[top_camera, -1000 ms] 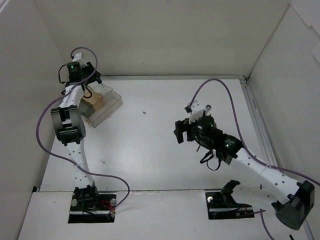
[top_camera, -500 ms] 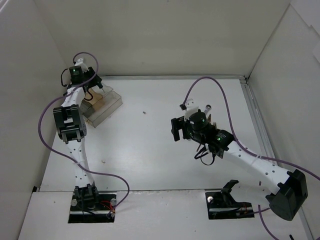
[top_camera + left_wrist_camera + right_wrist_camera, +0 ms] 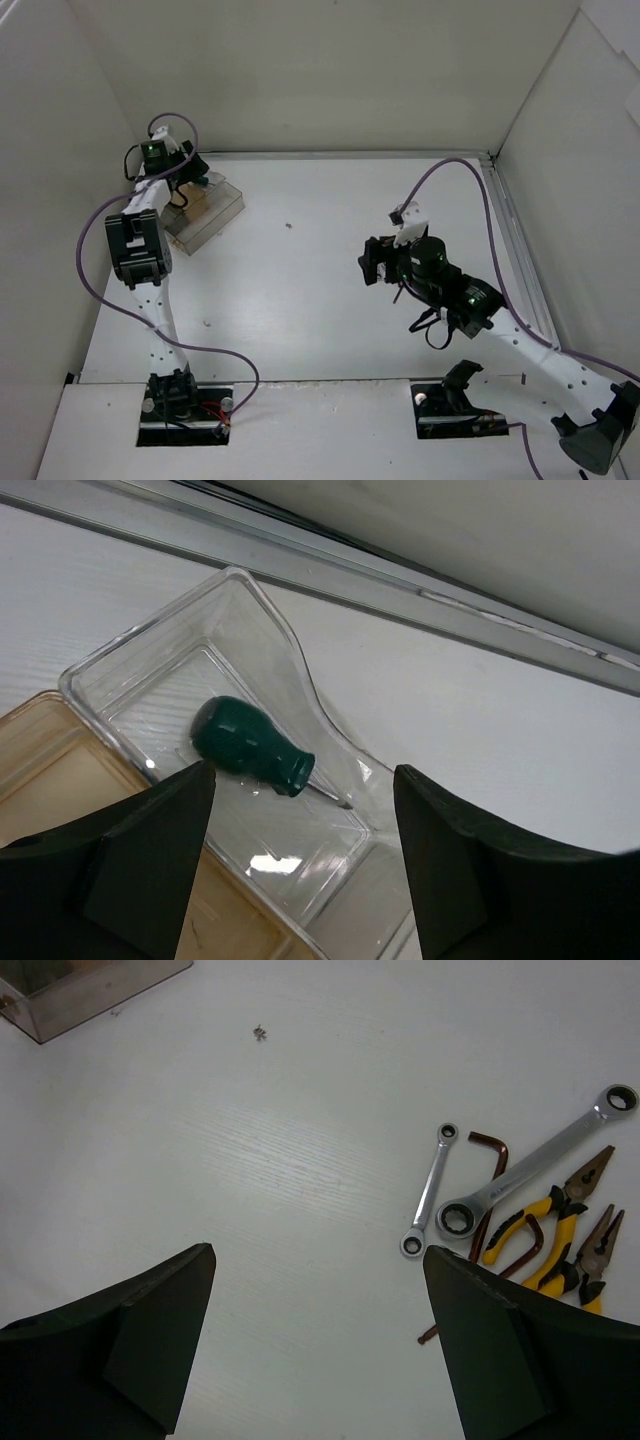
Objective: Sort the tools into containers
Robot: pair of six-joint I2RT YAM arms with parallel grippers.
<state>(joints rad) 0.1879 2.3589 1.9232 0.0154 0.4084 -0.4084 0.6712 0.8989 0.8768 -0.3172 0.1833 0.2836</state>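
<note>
A green-handled screwdriver (image 3: 250, 748) lies in the clear box (image 3: 240, 580) of the containers (image 3: 205, 215), next to a brown-tinted box (image 3: 50, 770). My left gripper (image 3: 300, 880) is open and empty just above that box; it also shows in the top view (image 3: 190, 175). My right gripper (image 3: 320, 1360) is open and empty above bare table; it also shows in the top view (image 3: 372, 262). To its right lie a small silver wrench (image 3: 430, 1192), a larger ratchet wrench (image 3: 535, 1175), two yellow-handled pliers (image 3: 555, 1205) and brown bent rods (image 3: 492, 1150). The right arm hides these tools in the top view.
A small dark speck (image 3: 260, 1032) lies on the white table between the containers and the tools. A corner of the containers (image 3: 90, 990) shows at the top left of the right wrist view. White walls close in the table at the back and on both sides.
My right gripper moved a little left, then back right. My left gripper shifted down over the containers.
</note>
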